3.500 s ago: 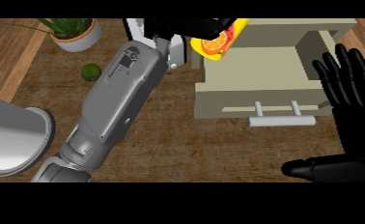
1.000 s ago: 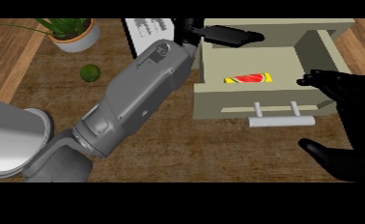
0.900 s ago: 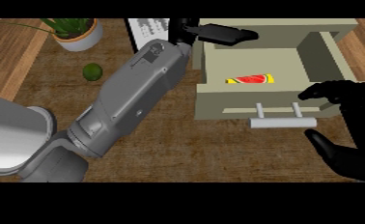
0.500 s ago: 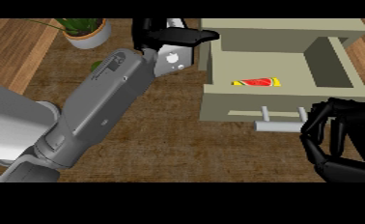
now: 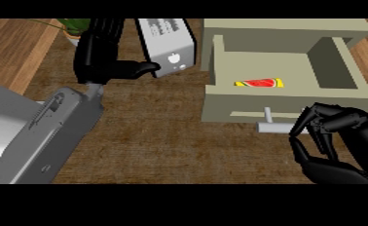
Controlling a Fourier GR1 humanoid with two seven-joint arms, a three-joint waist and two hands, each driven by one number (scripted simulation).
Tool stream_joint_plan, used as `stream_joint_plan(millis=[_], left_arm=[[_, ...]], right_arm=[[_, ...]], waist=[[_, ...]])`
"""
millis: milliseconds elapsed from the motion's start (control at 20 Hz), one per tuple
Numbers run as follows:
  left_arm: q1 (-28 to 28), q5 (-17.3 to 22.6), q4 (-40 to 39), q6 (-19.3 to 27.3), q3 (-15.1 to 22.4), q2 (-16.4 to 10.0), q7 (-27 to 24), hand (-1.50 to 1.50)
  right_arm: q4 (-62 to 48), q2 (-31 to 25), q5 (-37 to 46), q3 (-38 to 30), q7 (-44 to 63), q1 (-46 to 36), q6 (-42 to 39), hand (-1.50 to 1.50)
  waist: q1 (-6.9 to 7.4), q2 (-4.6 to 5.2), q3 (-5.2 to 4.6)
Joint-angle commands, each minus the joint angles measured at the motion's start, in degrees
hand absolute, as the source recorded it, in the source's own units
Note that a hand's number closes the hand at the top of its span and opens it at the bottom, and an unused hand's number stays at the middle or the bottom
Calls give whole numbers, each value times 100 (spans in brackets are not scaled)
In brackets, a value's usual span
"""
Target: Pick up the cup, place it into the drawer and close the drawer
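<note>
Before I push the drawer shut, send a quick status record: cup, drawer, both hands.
cup: lying on its side inside the drawer
drawer: open, handle on the front facing the robot
right hand: at the handle's right end; contact unclear
left hand: open, holding nothing, just left of the grey appliance

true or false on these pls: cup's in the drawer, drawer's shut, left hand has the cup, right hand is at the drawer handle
1. The cup lies on its side inside the drawer: true.
2. The drawer is shut: false. It stands pulled out, its inside in view.
3. The left hand holds the cup: false. It is open, fingers straight, beside the grey appliance, well apart from the cup.
4. The right hand is at the drawer handle: true. Its fingers curl at the handle's right end.
</note>
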State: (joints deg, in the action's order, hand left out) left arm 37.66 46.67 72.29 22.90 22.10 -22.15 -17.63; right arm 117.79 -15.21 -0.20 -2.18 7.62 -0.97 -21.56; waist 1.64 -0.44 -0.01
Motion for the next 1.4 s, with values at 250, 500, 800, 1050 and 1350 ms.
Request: stream_joint_plan(millis=[250,500,800,1050,1350], left_arm=[[-1256,152,925,-633,-346,-645,-20,-150],[-2172,236,1371,-1067,-698,-1042,-145,-150],[-2691,209,1573,-1415,-1054,-1045,-63,-150],[-2979,165,1474,-1825,-1366,-1050,-275,-150],[-3444,26,859,-2808,-1840,-921,-727,-150]], right_arm=[[-814,-572,2408,915,-1036,-395,55,150],[-1499,-544,3419,1356,-1424,-417,545,150],[-3451,-194,3936,1289,-2060,-1334,1106,-150],[-4741,44,4632,1543,-2217,-1745,1565,-150],[-5892,277,4719,1242,-2363,-2513,1569,-150]], waist=[[64,43,0],[-20,38,1],[-74,51,3],[-68,58,3],[-98,57,0]])
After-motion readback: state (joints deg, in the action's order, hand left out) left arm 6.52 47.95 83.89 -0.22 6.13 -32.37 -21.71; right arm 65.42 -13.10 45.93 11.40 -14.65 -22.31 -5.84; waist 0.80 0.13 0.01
